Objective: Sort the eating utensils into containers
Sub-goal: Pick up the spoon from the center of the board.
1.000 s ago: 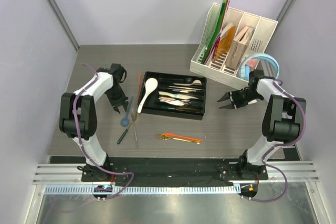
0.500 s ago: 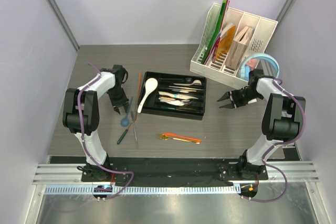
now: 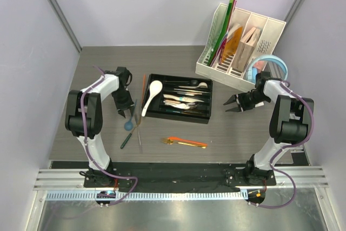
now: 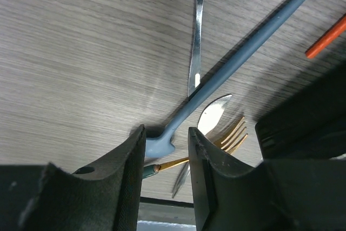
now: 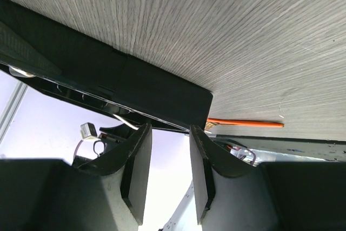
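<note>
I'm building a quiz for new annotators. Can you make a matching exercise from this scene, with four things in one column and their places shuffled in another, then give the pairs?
Things:
1. white spoon
2. blue spoon
3. orange chopsticks
4. headphones

Places:
A. on the table in front of the black tray
B. beside the white file organiser
C. on the tray's left end
D. on the table at the left gripper

Pairs: 1-C, 2-D, 3-A, 4-B
</note>
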{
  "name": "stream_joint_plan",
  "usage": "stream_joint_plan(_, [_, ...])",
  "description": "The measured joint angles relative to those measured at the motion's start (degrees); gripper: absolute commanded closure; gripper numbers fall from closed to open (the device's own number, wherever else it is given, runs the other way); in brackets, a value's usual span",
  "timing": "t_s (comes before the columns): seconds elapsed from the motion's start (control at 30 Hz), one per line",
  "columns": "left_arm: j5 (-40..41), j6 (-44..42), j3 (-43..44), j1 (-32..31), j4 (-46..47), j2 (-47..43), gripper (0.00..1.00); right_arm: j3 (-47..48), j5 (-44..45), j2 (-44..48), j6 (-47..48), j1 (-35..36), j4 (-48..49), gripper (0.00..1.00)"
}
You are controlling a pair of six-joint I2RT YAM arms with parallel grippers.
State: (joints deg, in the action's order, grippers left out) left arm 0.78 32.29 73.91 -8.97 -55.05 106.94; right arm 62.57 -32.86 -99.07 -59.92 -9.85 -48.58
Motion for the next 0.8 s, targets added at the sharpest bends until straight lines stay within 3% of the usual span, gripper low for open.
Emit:
stream_joint_plan(0.27, [-1.4, -1.2, -0.9, -0.5, 0.9, 2.2, 0.63, 0.0, 0.0, 0.0, 0.0, 0.0, 0.0, 0.60])
stream_joint_plan(0.5, [-0.2, -1.0, -2.1, -0.8, 1.2, 2.2, 0.92, 0.0, 0.0, 0.0, 0.0, 0.0, 0.0, 0.60])
stream_joint_plan(0.53, [0.0, -1.1, -2.1, -0.8, 1.1, 2.2, 1.00, 0.0, 0.0, 0.0, 0.0, 0.0, 0.0, 0.60])
stream_joint_plan(0.8, [0.4, -1.3, -3.5, -0.8, 1.3, 0.9, 1.00, 0.0, 0.0, 0.0, 0.1, 0.0, 0.0, 0.60])
